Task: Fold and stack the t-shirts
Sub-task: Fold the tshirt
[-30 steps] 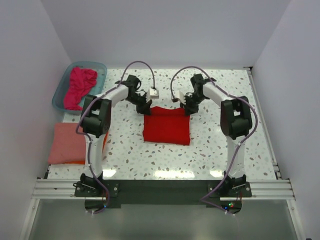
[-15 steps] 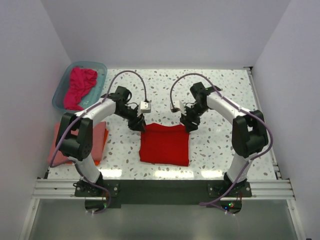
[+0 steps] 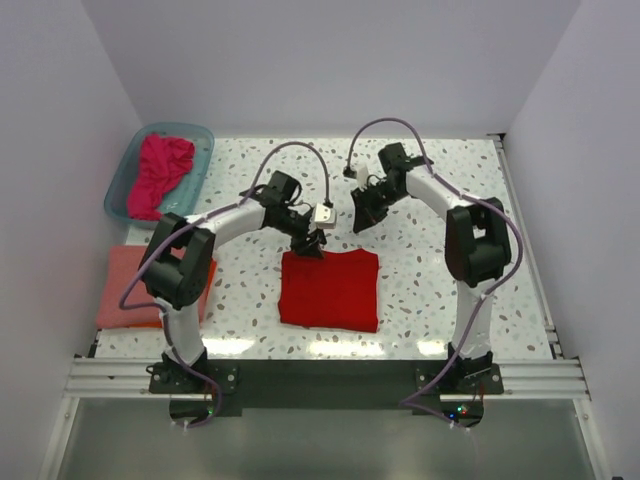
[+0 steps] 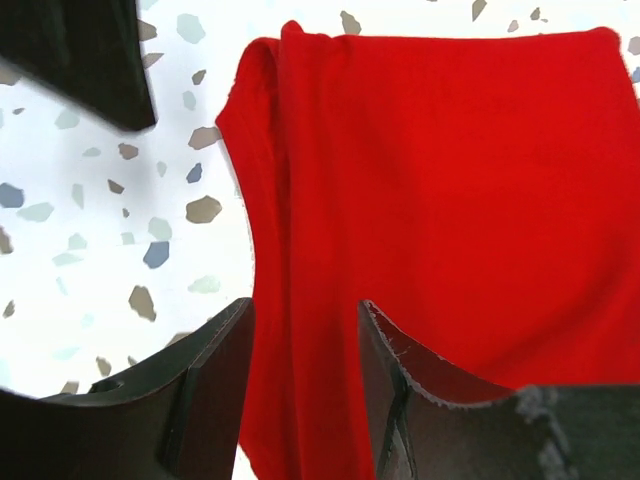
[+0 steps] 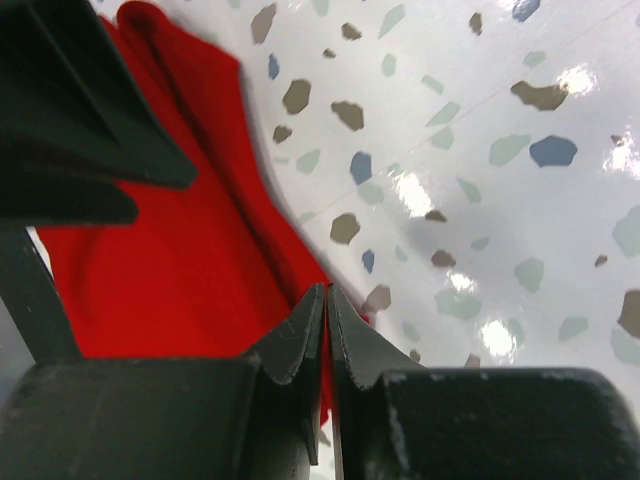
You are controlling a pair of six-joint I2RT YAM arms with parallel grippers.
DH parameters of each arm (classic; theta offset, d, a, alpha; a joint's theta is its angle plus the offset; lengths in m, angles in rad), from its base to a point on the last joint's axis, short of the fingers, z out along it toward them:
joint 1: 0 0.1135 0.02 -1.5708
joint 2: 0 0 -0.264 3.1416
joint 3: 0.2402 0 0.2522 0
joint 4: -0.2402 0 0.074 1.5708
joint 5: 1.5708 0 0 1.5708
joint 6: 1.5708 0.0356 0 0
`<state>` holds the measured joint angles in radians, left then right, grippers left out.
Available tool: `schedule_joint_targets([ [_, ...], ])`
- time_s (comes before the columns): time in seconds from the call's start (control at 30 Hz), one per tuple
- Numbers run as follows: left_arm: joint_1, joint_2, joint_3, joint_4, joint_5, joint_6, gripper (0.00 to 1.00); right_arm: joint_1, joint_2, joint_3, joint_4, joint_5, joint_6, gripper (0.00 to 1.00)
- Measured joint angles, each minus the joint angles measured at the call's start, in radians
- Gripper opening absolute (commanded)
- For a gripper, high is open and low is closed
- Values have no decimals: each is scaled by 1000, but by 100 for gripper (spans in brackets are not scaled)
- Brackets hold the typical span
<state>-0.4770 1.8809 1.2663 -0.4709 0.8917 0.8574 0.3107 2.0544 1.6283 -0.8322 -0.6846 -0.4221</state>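
Speckled table (image 3: 450,300), red t-shirt (image 3: 330,290) nearer than before, right end effector (image 3: 359,220) clear.

Top external camera: mounted high at 6 o'clock, facing down toward 12 o'clock. Wrist cameras: close range, facing down. All three views share the red t-shirt (image 3: 330,290).

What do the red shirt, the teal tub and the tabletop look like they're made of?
Red t-shirt: soft matte knit cloth, judging by its rolled folds. Teal tub: translucent plastic, seemingly; its wall looks see-through. Tabletop: glossy speckled terrazzo-look surface, possibly laminate; it shows glare.
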Motion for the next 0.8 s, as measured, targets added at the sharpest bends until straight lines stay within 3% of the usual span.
schedule_joint_targets([
  [0.33,-44,114,53,5,-10,2,43,3,117,50,66,-42,163,5],
  [0.4,-50,130,71,-4,-11,10,35,3,119,51,69,-45,171,5],
  [0.43,-53,137,78,-7,-13,16,23,3,119,52,70,-46,173,5],
  [0.53,-56,148,84,-15,-14,26,6,3,119,55,71,-60,175,5],
  [0.63,-61,148,85,-23,-14,30,0,7,122,56,71,-77,174,5],
  [0.8,-68,138,83,-35,-19,52,0,26,156,71,68,-125,170,4],
])
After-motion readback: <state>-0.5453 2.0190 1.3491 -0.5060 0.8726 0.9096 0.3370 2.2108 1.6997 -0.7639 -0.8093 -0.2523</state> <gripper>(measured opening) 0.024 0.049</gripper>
